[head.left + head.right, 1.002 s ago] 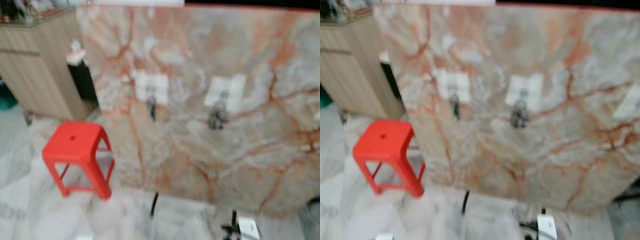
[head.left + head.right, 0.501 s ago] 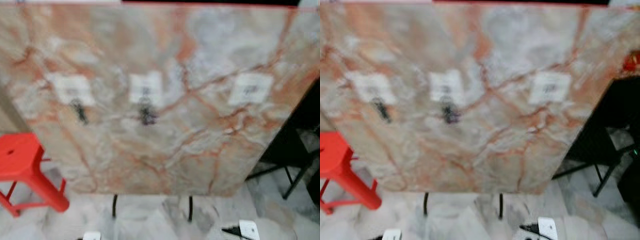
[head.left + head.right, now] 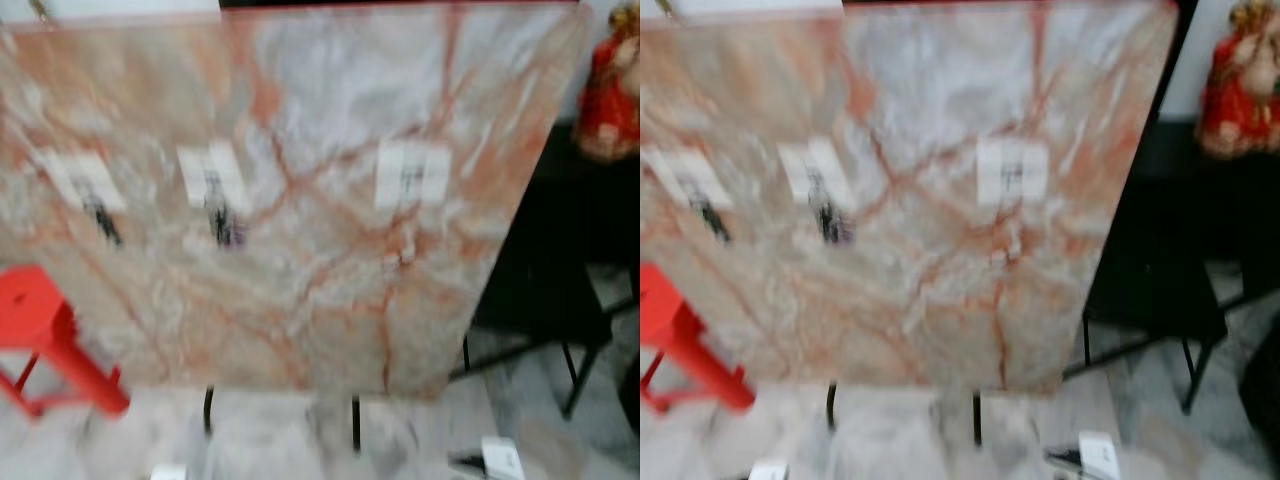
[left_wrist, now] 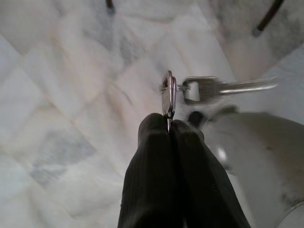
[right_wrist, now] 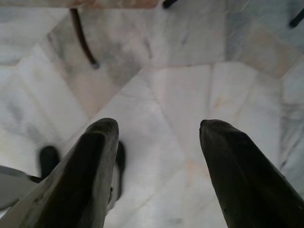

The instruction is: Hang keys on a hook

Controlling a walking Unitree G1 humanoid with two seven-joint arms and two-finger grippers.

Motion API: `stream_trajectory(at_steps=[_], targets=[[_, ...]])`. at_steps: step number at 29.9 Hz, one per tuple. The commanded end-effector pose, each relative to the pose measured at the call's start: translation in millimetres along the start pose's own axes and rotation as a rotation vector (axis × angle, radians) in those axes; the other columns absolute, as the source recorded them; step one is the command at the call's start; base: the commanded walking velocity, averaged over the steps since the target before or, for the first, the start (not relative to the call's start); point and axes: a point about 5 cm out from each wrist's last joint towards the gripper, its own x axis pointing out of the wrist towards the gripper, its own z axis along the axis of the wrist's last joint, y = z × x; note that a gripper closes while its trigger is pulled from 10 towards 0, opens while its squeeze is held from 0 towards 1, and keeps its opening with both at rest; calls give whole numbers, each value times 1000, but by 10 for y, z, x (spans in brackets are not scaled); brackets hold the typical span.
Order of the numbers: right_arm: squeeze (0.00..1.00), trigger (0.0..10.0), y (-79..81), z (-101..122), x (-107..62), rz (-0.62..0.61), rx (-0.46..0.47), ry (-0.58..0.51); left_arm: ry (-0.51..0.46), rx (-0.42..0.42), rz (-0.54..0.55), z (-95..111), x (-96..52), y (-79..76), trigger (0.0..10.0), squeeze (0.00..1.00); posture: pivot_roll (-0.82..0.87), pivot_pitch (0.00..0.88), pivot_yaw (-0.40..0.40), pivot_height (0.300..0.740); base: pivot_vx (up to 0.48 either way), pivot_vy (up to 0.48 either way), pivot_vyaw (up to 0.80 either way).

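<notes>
Our left gripper (image 4: 168,127) pinches the keys (image 4: 209,89); right gripper (image 5: 159,128) gapes. We should raise them toward the bare hook (image 3: 410,178) at two o'clock; approach slowly.

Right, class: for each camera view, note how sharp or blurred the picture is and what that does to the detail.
Both eye views: motion-blurred, so the orange-veined marble board and its white square hook plates smear. Left wrist view: the left claw and silver key ring sharp, key tip streaked. Right wrist view: the right claw fairly sharp, floor soft.
</notes>
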Motion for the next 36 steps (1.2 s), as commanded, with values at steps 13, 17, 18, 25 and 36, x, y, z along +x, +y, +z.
stream_trajectory(at_steps=[13,17,18,25,36], targets=[[0,10000,79,12,15,22,-7,0,26,5,-16,-82,13,-185,10000,0,-28,0,8,740,0,-363,0],[0,10000,80,9,15,24,-7,2,27,5,-16,-86,15,-202,10000,0,-28,0,8,740,0,-364,0],[0,10000,80,9,15,24,-7,2,27,5,-16,-86,15,-202,10000,0,-28,0,8,740,0,-364,0],[0,10000,76,12,15,23,-7,2,23,5,-13,-93,7,-168,10000,0,-27,0,7,740,0,-362,0],[0,10000,76,14,14,25,-7,1,22,1,6,-100,-26,17,10000,0,-28,0,6,740,0,-372,0]])
